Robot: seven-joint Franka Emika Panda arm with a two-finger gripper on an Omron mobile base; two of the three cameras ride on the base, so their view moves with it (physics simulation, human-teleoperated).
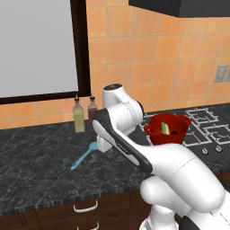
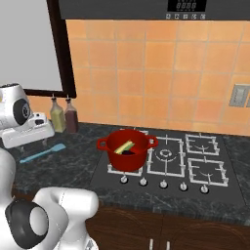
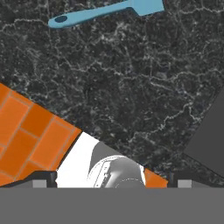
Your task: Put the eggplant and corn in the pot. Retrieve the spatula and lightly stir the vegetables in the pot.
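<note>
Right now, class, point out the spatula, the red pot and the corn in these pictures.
spatula (image 3: 94,13): hand view, middle of the handle.
pot (image 2: 128,158): right base view, front of the outer wall.
corn (image 2: 125,146): right base view, middle of the cob inside the pot.

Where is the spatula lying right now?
The spatula lies flat on the dark counter, left of the red pot and in front of the two bottles.

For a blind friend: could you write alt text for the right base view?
A red pot holding the corn and eggplant sits on a stove; a blue spatula lies on the counter beside two bottles.
</note>
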